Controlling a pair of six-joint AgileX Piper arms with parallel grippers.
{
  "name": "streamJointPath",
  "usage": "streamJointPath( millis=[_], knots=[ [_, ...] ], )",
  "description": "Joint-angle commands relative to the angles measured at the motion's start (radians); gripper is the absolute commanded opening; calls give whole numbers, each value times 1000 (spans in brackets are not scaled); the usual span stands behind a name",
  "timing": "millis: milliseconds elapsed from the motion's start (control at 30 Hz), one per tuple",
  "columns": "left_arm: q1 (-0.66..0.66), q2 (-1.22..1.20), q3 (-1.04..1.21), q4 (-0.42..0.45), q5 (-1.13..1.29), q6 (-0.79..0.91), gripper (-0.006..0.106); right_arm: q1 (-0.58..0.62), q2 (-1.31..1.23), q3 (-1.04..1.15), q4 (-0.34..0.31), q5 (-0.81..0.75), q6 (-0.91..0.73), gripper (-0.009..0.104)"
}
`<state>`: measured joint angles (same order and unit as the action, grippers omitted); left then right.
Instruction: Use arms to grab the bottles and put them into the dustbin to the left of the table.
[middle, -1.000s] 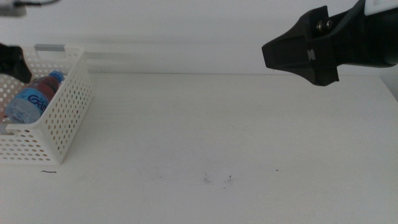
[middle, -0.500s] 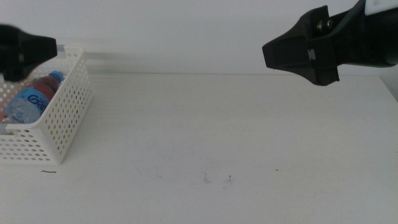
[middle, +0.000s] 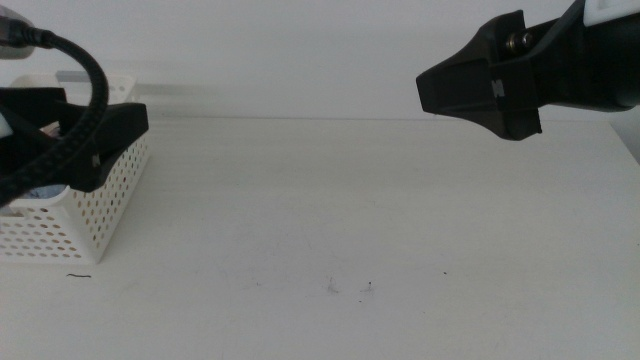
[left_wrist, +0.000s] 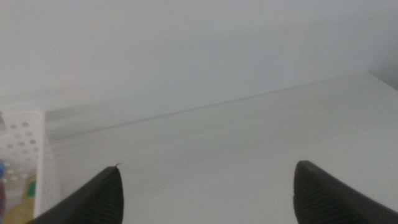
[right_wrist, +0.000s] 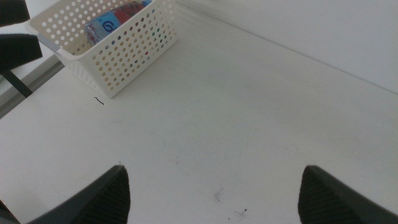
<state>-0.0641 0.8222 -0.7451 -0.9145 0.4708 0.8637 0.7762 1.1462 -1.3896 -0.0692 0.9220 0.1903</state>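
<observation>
Over white perforated plastic dustbin (right_wrist: 118, 46): left gripper (left_wrist: 205, 190) spread, empty. Right gripper (right_wrist: 214, 193) spread, raised. Blue-labelled clear bottle (right_wrist: 109, 22) inside; likely light, slippery; grip mid-body.

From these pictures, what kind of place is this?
Probably a robot test bench, not a home: a plain white table against a bare wall, a perforated dustbin holding bottles, and two arms with open hands, left and right.
</observation>
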Motion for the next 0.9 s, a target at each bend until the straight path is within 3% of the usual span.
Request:
streamJointPath(
  millis=[0,333,367,500,533,600,867],
  knots=[
    [-6,0,1,-3,-32,-8,94,4,-2,-9,-4,-7,-8,91],
    [-12,-4,14,-12,-75,-36,94,4,-2,-9,-2,-7,-8,91],
    [-22,-14,14,74,-78,-113,94,4,-2,-9,-2,-7,-8,91],
    [-131,-67,14,693,-86,-775,94,4,-2,-9,-2,-7,-8,91],
    [-160,-73,14,787,-89,-858,94,4,-2,-9,-2,-7,-8,91],
    [-187,-81,14,848,-112,-905,94,4,-2,-9,-6,-7,-8,91],
    [-185,-91,14,854,-139,-888,94,4,-2,-9,6,-7,-8,91]
  ],
)
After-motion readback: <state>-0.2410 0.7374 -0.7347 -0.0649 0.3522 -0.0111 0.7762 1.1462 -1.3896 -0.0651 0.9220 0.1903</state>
